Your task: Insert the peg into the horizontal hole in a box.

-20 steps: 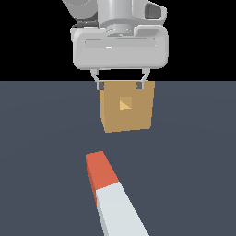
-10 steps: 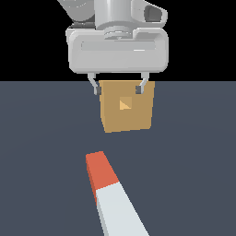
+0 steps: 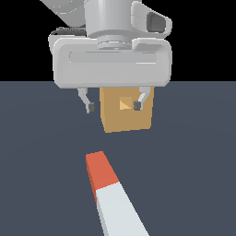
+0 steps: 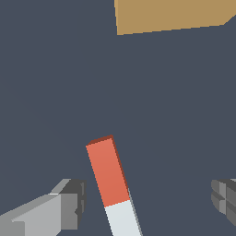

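The peg (image 3: 110, 193) lies flat on the dark floor, red-orange end toward the box, pale grey-white length running to the near edge. It also shows in the wrist view as the peg (image 4: 110, 179) between the fingers. The tan box (image 3: 125, 120) stands behind it, its small square hole (image 3: 124, 104) facing the camera. My gripper (image 3: 114, 107) hangs open in the air in front of the box's upper part, nothing between its fingertips (image 3: 137, 106). In the wrist view only an edge of the box (image 4: 170, 16) shows.
A flat dark grey-blue floor (image 3: 193, 175) spreads all around the peg and box. Black background lies beyond its far edge. No other objects are in view.
The gripper has come toward the camera and slightly toward the exterior view's left, looming larger. Its fingers have stayed just as open. Peg and box have not moved.
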### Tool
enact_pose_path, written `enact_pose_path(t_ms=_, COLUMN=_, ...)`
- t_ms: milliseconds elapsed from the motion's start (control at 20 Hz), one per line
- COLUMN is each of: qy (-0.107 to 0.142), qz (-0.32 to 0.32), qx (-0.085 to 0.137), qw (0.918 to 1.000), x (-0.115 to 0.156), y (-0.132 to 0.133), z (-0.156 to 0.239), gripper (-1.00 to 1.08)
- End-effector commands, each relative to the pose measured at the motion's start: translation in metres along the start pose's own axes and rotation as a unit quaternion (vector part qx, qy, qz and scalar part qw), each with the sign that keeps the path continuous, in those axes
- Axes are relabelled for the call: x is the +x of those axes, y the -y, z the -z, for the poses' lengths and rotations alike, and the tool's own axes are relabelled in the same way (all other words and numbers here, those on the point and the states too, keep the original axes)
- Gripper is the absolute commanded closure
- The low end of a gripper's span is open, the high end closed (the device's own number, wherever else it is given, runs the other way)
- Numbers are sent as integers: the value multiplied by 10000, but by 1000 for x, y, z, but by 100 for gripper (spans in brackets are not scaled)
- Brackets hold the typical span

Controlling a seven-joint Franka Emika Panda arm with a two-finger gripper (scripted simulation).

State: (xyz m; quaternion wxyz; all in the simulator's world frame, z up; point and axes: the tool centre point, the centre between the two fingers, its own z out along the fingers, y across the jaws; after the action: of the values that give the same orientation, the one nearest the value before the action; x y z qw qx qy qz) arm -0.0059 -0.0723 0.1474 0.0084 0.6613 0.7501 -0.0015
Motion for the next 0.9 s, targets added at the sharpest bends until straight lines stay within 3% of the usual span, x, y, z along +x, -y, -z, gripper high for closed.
enact_pose_path(t_ms=0, qy=-9, qz=174, qx=4, qw=9998, x=-16, y=4, z=-10, gripper=-92)
enact_pose_path(t_ms=850, qy=-70, qz=1253, qx=27, qw=9921, x=-113, y=10, z=-69, gripper=-92)
